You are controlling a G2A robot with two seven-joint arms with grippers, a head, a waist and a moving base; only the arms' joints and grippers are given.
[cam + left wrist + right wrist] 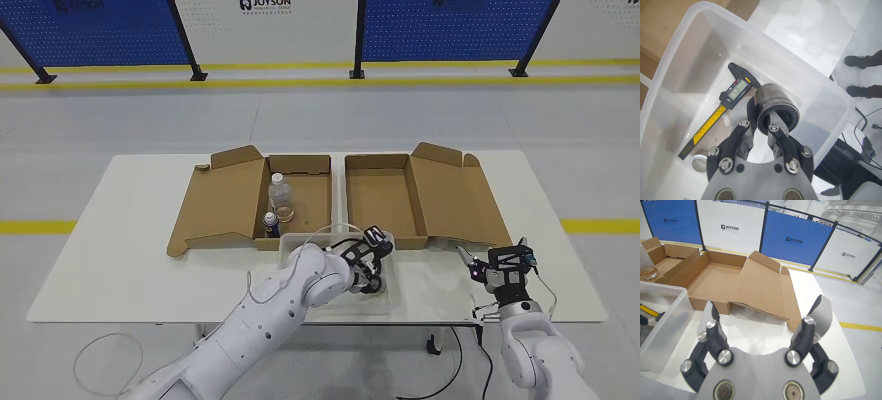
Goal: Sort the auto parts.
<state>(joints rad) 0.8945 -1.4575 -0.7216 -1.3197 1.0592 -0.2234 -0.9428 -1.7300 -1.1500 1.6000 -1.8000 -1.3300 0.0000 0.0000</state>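
Pinching wall of steel bearing with left gripper: one finger in the bore, one outside. Held low inside clear bin at front edge of table, just beside caliper. Judged heavy, rigid, slick; likely to swing from a wall pinch. Noted right gripper spread wide, holding nothing, near front right corner.

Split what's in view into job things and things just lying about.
Job: bearing in left gripper; caliper; ring; bin; left box; right box.
Lying about: bottle and blue container in the left box; table; right gripper, open.
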